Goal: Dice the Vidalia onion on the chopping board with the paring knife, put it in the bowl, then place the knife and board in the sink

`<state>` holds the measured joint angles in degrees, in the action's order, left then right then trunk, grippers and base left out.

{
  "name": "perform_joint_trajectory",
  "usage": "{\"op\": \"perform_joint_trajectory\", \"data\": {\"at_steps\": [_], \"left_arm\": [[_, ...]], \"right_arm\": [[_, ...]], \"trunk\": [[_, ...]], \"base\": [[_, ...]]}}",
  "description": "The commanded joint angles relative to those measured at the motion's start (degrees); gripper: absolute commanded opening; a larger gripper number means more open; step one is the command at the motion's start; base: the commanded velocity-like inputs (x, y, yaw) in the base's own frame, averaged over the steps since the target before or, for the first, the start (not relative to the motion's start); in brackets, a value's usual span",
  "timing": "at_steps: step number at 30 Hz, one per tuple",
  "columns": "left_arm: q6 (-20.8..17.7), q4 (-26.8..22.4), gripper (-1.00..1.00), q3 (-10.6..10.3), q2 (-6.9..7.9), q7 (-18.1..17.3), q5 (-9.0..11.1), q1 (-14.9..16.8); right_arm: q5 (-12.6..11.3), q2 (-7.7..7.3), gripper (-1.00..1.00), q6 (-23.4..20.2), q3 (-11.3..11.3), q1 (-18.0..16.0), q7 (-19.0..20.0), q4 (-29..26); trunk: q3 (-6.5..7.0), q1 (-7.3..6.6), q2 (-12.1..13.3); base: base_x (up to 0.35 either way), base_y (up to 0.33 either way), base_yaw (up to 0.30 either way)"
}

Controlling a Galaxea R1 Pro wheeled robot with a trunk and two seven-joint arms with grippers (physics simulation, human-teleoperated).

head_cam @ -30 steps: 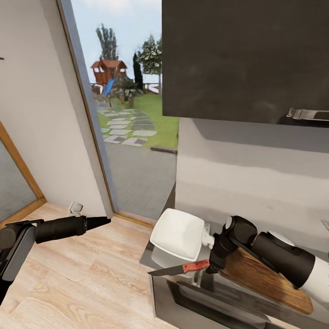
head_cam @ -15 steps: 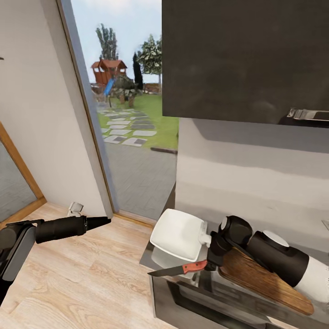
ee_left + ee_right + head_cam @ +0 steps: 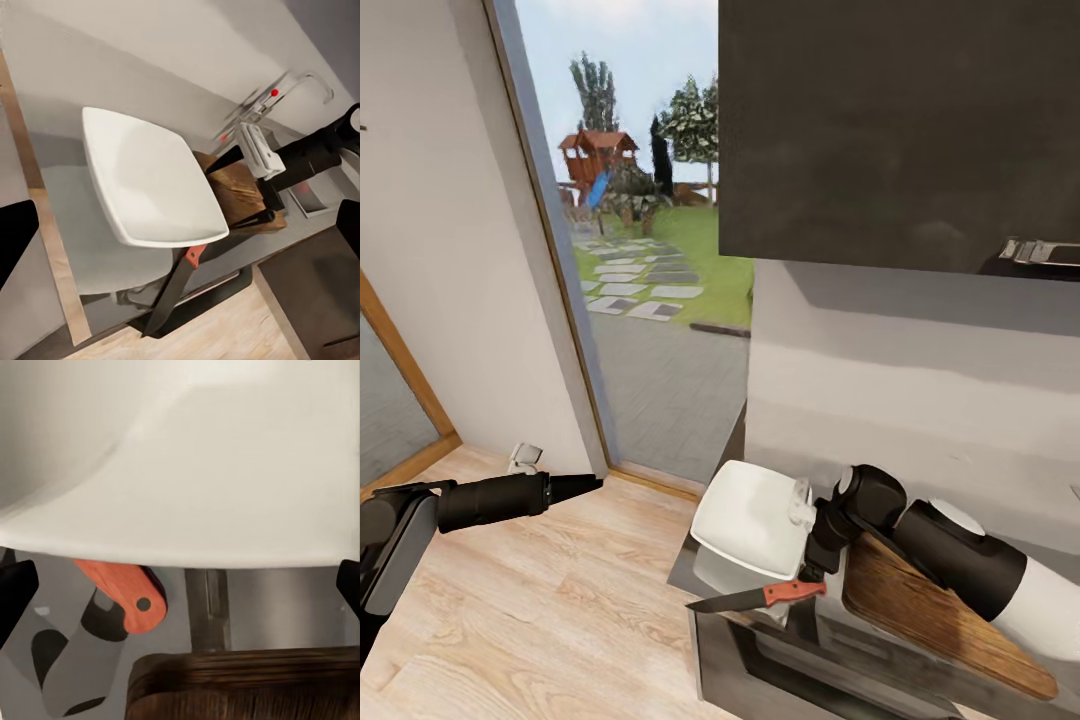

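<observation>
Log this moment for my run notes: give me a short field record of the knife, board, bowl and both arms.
paring knife: red-orange handle, dark blade, lying at the countertop's front edge, blade tip past the edge
chopping board: brown wood, beside the bowl, partly under the right arm
bowl: white, squarish, nothing seen inside
right gripper: above the knife handle, between bowl and board; fingers open
left gripper: held out over the wooden floor, away from the counter; fingers' state unclear
faucet: chrome, red knob, behind the board
</observation>
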<state>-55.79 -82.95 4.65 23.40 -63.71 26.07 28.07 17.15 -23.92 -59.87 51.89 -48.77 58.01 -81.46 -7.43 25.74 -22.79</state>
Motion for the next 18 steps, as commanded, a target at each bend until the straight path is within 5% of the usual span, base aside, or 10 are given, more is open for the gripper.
{"op": "perform_joint_trajectory", "data": {"at_steps": [1, 9, 18], "left_arm": [[-0.3, 0.0, 1.0, 0.0, 0.03, -0.1, 0.1, 0.1], [-0.4, -0.4, 1.0, 0.0, 0.07, -0.3, 0.1, 0.0], [-0.4, -1.5, 1.0, 0.0, 0.09, -0.7, 0.1, 0.0]], "right_arm": [[0.7, -0.01, 1.0, -0.1, 0.1, -0.1, 0.5, -0.1], [0.6, 0.12, 1.0, -0.1, 0.1, -0.1, 0.3, -0.1], [0.5, 0.12, 1.0, -0.1, 0.4, -0.1, 0.1, -0.1]], "trunk": [[-0.13, 0.04, -0.1], [-0.13, 0.04, -0.1], [-0.13, 0.04, -0.1]], "base": [[0.004, 0.002, 0.0], [-0.014, 0.003, 0.0], [-0.177, 0.044, 0.0]]}}
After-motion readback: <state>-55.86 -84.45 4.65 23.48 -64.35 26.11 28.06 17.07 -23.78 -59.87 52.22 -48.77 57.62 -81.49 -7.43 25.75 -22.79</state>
